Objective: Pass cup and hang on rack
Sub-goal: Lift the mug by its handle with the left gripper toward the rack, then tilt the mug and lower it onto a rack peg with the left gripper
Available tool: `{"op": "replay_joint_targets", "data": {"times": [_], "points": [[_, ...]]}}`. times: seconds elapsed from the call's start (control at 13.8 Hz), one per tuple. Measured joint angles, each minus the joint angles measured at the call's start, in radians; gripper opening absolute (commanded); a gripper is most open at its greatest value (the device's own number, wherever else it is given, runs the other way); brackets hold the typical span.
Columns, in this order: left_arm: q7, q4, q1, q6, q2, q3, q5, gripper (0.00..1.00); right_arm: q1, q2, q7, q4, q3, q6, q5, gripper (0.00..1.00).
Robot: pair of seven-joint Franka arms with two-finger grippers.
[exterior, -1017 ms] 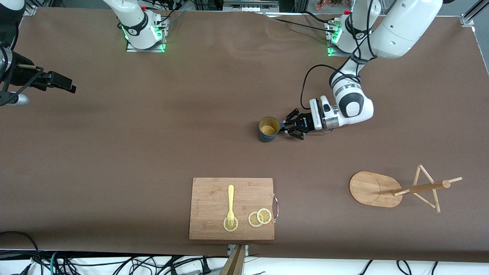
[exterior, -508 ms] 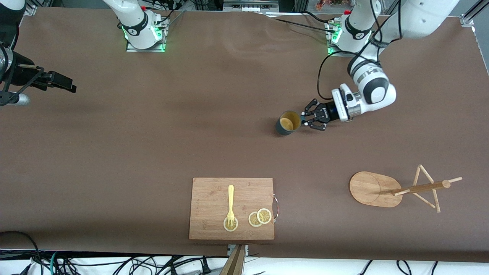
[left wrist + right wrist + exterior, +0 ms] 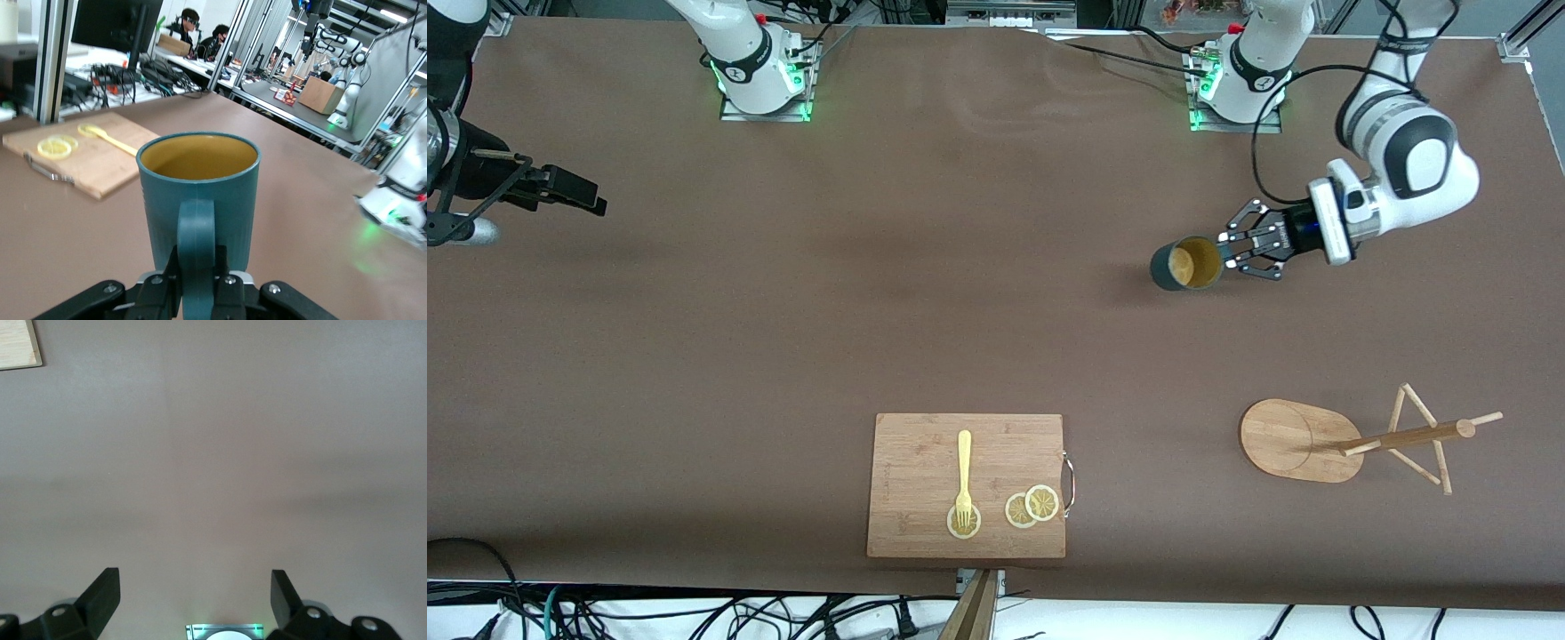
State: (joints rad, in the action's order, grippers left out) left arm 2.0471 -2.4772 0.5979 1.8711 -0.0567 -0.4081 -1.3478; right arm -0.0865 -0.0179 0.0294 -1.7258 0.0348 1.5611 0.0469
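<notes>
Brown table (image 3: 960, 293) beneath: left tool (image 3: 1238, 252) pinches upright cup (image 3: 1185, 264) (handle toward it); right tool (image 3: 591, 203) waits, spread.

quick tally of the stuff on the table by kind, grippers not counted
cup: 1, held by its handle in the left gripper
rack: 1
cutting board: 1
fork: 1
lemon slices: 3
Total: 7
</notes>
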Motion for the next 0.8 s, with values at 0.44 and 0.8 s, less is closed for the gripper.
{"op": "replay_joint_targets", "data": {"times": [0.44,0.8], "points": [[-0.230,0.011,0.175,-0.187,0.045,0.084,0.203,0.00,0.000,-0.001,0.000,0.001,0.000,0.000,0.000,1.00],[-0.504,0.081,0.267,-0.322,-0.027,0.104,0.204,0.00,0.002,-0.001,-0.001,0.001,0.002,-0.032,0.000,1.00]]}}
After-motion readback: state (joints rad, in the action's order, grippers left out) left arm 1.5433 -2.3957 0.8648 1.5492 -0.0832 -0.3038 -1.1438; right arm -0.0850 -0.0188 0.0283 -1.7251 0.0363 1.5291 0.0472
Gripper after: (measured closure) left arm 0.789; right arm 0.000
